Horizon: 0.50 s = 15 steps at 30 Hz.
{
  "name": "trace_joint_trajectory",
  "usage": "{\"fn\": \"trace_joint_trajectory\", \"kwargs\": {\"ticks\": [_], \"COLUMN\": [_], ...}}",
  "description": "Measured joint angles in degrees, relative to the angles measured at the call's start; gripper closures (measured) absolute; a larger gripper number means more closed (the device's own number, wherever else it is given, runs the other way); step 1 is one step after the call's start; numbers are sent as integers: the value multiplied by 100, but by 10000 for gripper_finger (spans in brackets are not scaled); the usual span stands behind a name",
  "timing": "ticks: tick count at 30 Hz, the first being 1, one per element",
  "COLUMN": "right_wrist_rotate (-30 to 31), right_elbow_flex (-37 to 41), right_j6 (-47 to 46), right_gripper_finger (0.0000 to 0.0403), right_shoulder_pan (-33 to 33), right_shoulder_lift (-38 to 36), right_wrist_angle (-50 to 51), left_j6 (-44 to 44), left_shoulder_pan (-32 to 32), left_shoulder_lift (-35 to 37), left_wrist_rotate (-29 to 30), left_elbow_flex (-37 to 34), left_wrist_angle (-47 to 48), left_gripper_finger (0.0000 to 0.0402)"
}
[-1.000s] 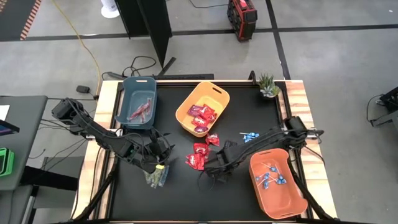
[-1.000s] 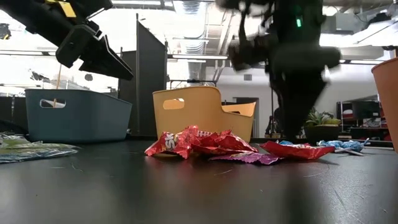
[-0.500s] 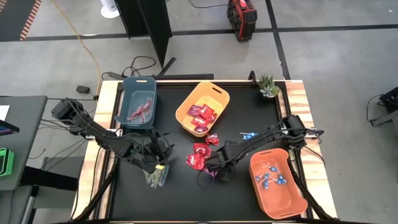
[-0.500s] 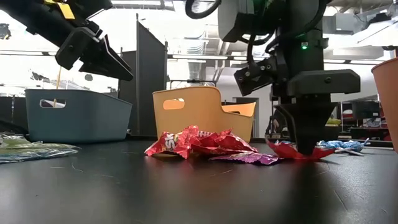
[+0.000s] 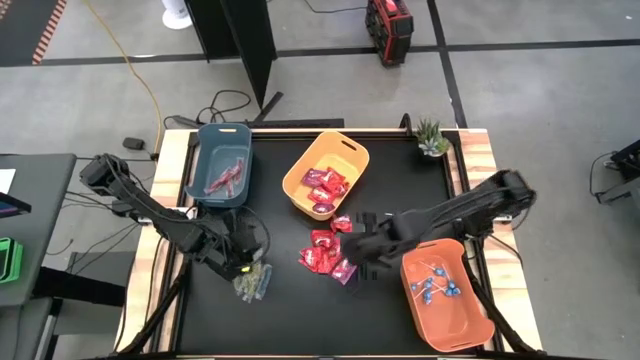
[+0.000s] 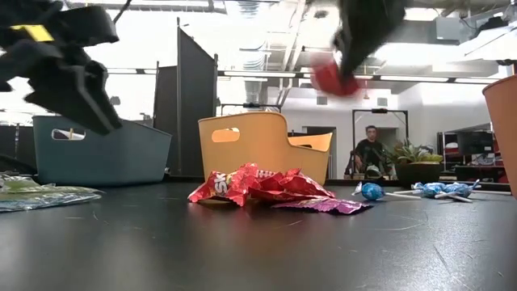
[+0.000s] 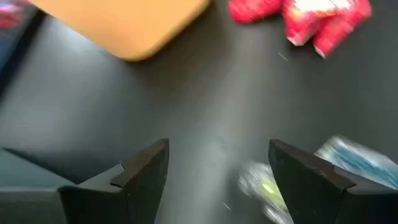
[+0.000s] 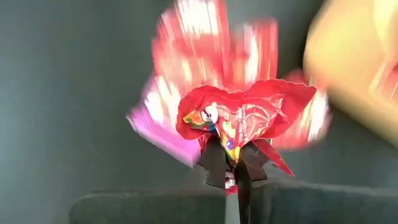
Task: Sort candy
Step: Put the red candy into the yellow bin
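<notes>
My right gripper is shut on a shiny red candy packet, which the low view shows high above the table. Below it, more red and magenta packets lie heaped on the black table. My left gripper hovers open over bare table beside green stick packets, touching nothing. Blue lollipops lie on the table near the orange bin. My right gripper pinches the red packet between its two fingertips at one crumpled edge. The rest of the wrapper fans out beyond the fingertips. The packet is lifted clear of the table and of the heap.
A blue bin holding stick packets stands at the far left. A yellow bin with red packets stands at the far middle. The orange bin at the near right holds lollipops. A small plant stands at the far right corner.
My right gripper came down onto the near edge of the heap, shut on a red packet and rose with it, lifting it clear. My left gripper has shifted a little toward the table's left edge and stayed open.
</notes>
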State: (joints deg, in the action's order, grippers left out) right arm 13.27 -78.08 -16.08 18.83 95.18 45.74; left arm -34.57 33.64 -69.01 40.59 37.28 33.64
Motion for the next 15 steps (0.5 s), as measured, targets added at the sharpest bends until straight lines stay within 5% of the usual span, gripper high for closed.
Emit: {"fn": "trace_joint_trajectory", "kwargs": {"ticks": [8,15], "right_wrist_rotate": [-588,1854], "right_elbow_flex": [-11,-11], "right_j6": [1700,963], "right_gripper_finger": [398,396], "right_shoulder_pan": [62,-525], "right_shoulder_lift": [-1063,-1055], "right_wrist_angle": [-1328,-1288], "left_j6": [-150,-400], "left_shoulder_pan": [387,547], "left_shoulder_lift": [-40,-42], "left_wrist_rotate": [-623,-627], "left_elbow_flex": [0,0], "left_wrist_angle": [183,571], "left_gripper_finger": [132,132]}}
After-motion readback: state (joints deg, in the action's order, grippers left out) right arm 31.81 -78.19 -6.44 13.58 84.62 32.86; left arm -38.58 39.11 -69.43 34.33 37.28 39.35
